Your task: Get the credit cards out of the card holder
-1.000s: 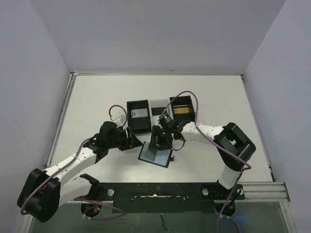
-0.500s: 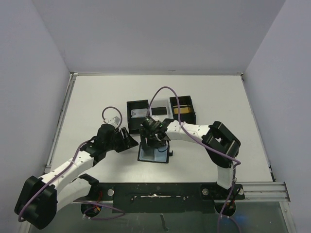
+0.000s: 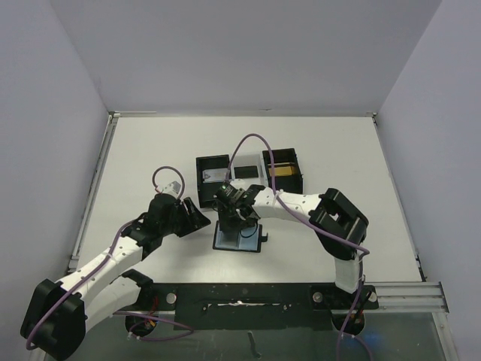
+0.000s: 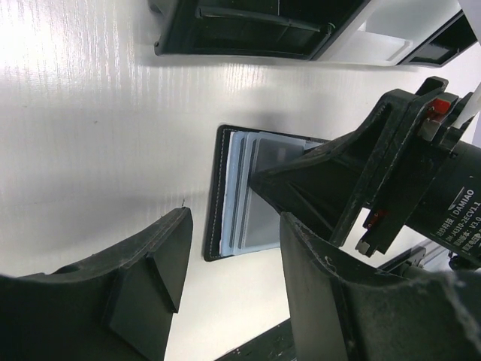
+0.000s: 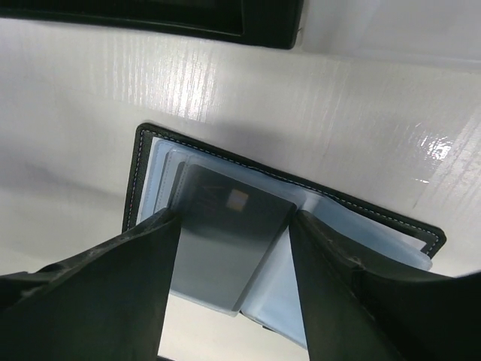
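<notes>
White surface (image 3: 150, 165) carried the whole setup, w/ two arms bolted at its near edge. Left arm (image 3: 113, 256) angled in toward the centre; right arm (image 3: 301, 204) bent across from the other side. At the far middle stood two black open-top boxes (image 3: 213, 174), side by side w/ a white piece (image 3: 246, 170) btwn them. A gold-tan card (image 3: 284, 171) lay in the right-hand box. Card holder (image 3: 239, 238) lay spread open & flat on the surface just in front of the boxes, blue-grey pockets up, btwn the two arms. Left end effector (image 4: 233, 233) hung just beside the holder's left edge, jaws moderately apart, nothing btwn them. Right end effector (image 5: 233, 222) stood directly over the holder, its fingers (image 5: 128, 293) flanking a dark grey card (image 5: 225, 256) along both long edges; whether they pressed it couldn't be told. That card sat square over the pockets of the holder's left half; how far it was in a pocket couldn't be told either. Small pale chip (image 5: 238, 199) showed near the card's far end.
</notes>
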Robot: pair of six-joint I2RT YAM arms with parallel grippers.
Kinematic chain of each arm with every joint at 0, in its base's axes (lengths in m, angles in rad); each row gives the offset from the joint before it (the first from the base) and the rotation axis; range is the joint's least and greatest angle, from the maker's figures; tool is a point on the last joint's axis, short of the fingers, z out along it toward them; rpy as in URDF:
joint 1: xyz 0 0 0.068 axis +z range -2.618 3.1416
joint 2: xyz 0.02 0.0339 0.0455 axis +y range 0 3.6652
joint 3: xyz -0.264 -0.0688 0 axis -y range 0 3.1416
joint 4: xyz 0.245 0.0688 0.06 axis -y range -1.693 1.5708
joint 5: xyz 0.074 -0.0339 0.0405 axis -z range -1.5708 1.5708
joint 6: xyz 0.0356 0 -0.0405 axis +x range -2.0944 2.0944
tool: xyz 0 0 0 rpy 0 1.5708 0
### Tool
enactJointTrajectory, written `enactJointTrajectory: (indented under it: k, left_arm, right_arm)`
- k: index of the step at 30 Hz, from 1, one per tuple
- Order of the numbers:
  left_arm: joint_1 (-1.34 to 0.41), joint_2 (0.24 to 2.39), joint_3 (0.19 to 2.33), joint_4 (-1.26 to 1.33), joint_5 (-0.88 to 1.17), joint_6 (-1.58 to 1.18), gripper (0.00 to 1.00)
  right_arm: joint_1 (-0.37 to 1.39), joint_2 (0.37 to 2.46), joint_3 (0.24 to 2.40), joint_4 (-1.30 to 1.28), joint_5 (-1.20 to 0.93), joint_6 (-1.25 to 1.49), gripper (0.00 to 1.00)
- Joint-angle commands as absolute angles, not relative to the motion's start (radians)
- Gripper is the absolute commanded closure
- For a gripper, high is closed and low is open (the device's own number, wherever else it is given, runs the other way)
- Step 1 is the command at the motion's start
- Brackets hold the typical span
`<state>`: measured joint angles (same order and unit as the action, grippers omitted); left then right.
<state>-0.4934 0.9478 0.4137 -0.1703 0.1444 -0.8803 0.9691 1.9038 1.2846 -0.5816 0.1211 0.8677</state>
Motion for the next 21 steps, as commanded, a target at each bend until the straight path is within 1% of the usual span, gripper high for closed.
enactJointTrajectory:
  k: [1,3,4,8,11,16,21]
  left_arm:
    - [-0.486,0.933,0.413,-0.154,0.133,-0.882,0.51]
    - [-0.486,0.938,0.414,-0.15,0.14,-0.88,0.51]
    - [-0.486,0.939,0.416,-0.15,0.142,-0.878,0.51]
    - [-0.486,0.931,0.413,-0.15,0.143,-0.875,0.51]
    - [-0.485,0.926,0.413,-0.15,0.14,-0.876,0.51]
    - [-0.485,0.918,0.418,-0.159,0.136,-0.876,0.51]
    - [-0.485,0.9,0.41,-0.158,0.13,-0.889,0.51]
  right_arm:
    - [0.965,1.901,1.254,-0.584,0.163,0.868,0.44]
    - [0.957,1.884,1.239,-0.558,0.142,0.867,0.48]
    - [0.954,1.876,1.231,-0.541,0.127,0.862,0.47]
    - [0.944,1.851,1.223,-0.505,0.081,0.854,0.35]
    - [0.94,1.845,1.22,-0.489,0.053,0.851,0.3]
    - [0.932,1.845,1.214,-0.473,0.031,0.859,0.26]
    - [0.941,1.869,1.242,-0.523,0.08,0.863,0.25]
